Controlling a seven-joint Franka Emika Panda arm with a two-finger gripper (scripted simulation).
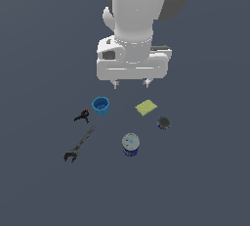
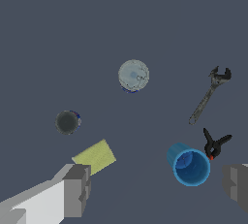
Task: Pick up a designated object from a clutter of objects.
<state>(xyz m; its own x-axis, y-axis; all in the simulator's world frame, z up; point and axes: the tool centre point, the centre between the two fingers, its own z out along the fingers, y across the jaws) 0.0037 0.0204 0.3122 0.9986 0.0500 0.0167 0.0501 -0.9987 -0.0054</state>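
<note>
On dark grey floor (image 1: 205, 186), scattered clutter

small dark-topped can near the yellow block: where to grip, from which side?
Probably straight down from above, the gripper closing across the round side wall of the small can. It stands upright, squat, with clear floor all around; the yellow block lies apart, so the fingers should fit on either side.

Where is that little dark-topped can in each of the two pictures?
Exterior view: the small dark-topped can sits at the clutter's edge on the exterior view's right, just beyond the yellow block.
Wrist view: the same can shows its dark round top, apart from the others.
Shared landmark: the yellow block lies beside it in both.
</note>
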